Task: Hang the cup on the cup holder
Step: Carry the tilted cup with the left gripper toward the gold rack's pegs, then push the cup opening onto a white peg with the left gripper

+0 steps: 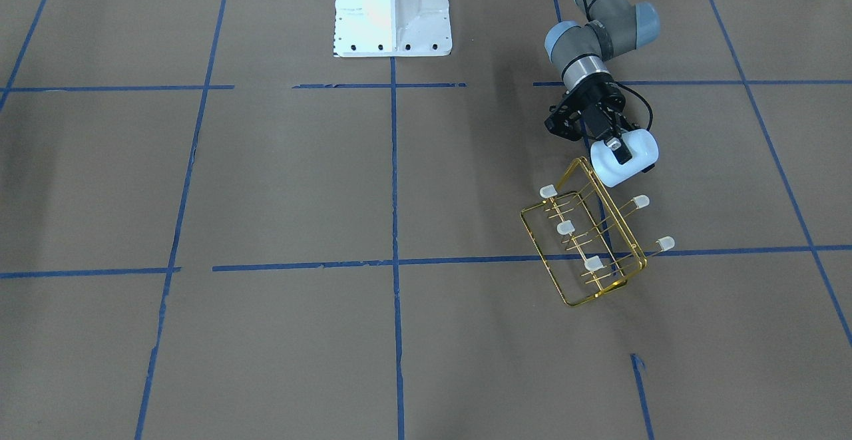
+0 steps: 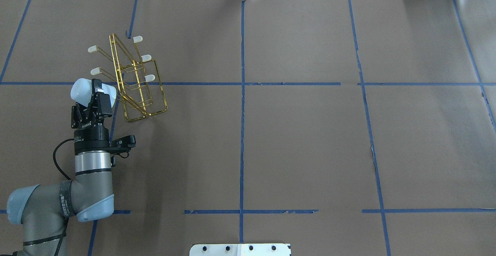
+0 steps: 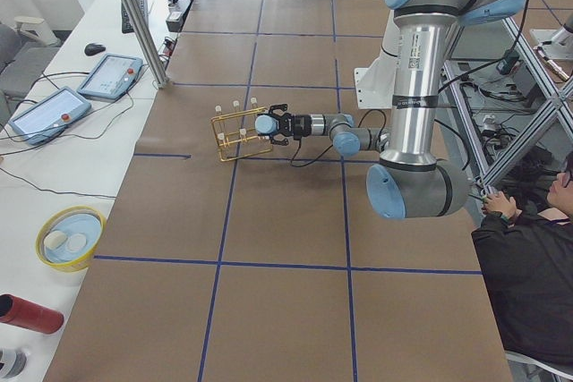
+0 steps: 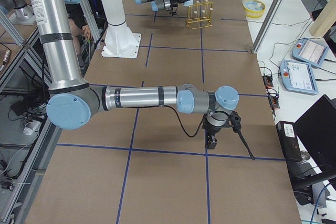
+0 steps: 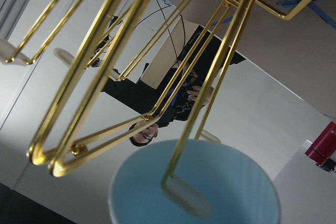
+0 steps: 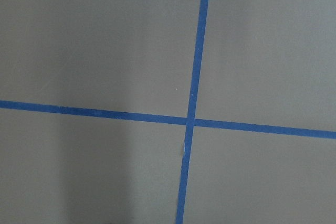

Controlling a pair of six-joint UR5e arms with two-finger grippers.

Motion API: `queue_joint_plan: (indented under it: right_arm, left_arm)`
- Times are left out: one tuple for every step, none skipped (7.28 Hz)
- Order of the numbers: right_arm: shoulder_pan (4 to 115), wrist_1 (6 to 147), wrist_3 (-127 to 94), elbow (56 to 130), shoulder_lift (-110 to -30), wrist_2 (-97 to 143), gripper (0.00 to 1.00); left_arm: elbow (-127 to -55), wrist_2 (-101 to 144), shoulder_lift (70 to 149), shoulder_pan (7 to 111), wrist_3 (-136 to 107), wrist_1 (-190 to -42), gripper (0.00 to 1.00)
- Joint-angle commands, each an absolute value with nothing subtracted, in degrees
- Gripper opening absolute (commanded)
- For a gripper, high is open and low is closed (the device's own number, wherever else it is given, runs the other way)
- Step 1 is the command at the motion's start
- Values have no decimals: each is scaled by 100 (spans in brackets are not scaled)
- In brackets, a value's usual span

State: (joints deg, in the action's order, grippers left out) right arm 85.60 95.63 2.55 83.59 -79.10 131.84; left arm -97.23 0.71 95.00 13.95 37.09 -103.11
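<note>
Gold cup holder [image 1: 584,237], left end effector [image 1: 619,150] grasping cup [image 1: 640,152] beside its end edge, right end effector [image 4: 211,140] empty, whether open or closed unclear

Yellow bowl [image 3: 70,237]; red cylinder [image 3: 27,314]; seated operator [image 3: 528,266].

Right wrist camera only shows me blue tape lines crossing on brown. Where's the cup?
Observer: The left gripper holds the cup sideways, at the table's left end.
Child: Is it hanging on the cup holder yet?
Observer: I can't tell. It's at the end of the cup holder nearest the robot; five capped prongs show bare.
Child: Where's my gripper?
Observer: The right gripper points down over brown paper, far from the cup.
</note>
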Motion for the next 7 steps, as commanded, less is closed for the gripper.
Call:
queue_joint_plan:
  right_arm:
    - [8561, 9562, 255, 8358, -7910, 13184, 100]
    - [8561, 9562, 246, 8358, -7910, 13184, 100]
    - [8561, 9562, 255, 8358, -7910, 13184, 100]
    - [8561, 9562, 255, 8358, -7910, 13184, 100]
    - [8552, 9562, 255, 8358, -7910, 13184, 100]
    - [8560, 9562, 255, 8358, -7910, 13184, 100]
    - [8561, 9562, 255, 8358, -7910, 13184, 100]
  left_arm:
    - [-9633, 70, 9571, 1336, 3700, -10257, 16]
    - [-9624, 70, 9589, 1336, 3700, -10248, 17]
    - [-9615, 70, 9598, 1336, 3700, -10248, 17]
    - [-9615, 70, 9598, 1336, 3718, -10222, 88]
    - [-9615, 79, 9598, 1327, 3709, -10187, 100]
    - [-9598, 79, 9598, 1327, 3709, -10187, 100]
    - [-9598, 79, 9598, 1336, 3709, -10187, 100]
